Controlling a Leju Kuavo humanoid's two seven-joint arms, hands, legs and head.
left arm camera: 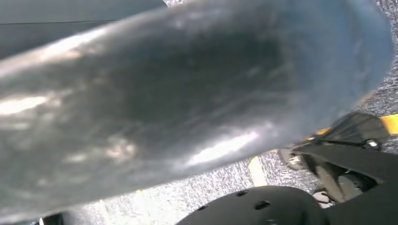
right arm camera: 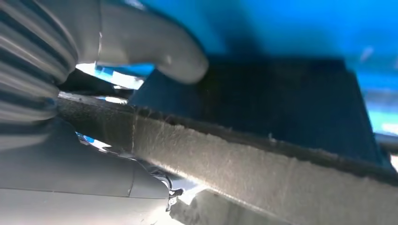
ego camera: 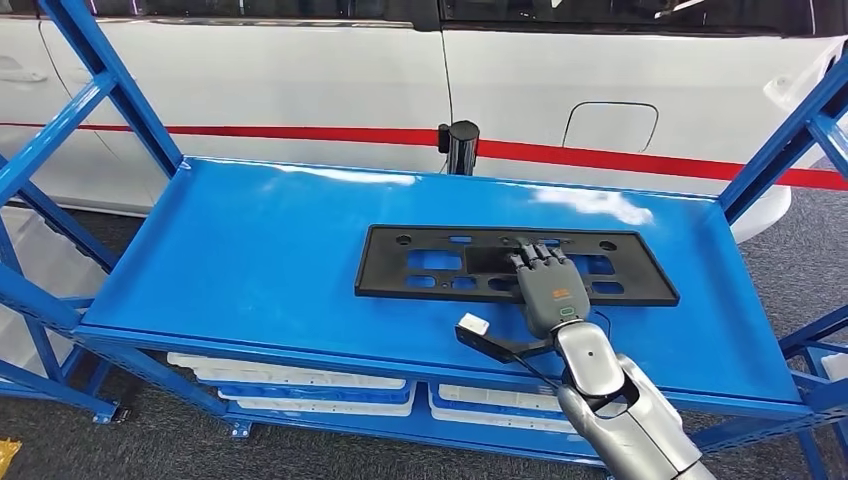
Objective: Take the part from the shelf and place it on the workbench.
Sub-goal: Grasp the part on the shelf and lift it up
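A big blurred dark-grey glossy rounded surface (left arm camera: 178, 93) takes up most of the pic, running from one edge across to the other, w/ pale highlights on it; too close & out of focus to tell what it is. Past its edge, grey speckled carpet floor (left arm camera: 211, 187) shows, w/ yellow line markings (left arm camera: 256, 169) on it; another yellow patch sits near the pic's far edge. Whether the left hand is open or closed can't be made out here.
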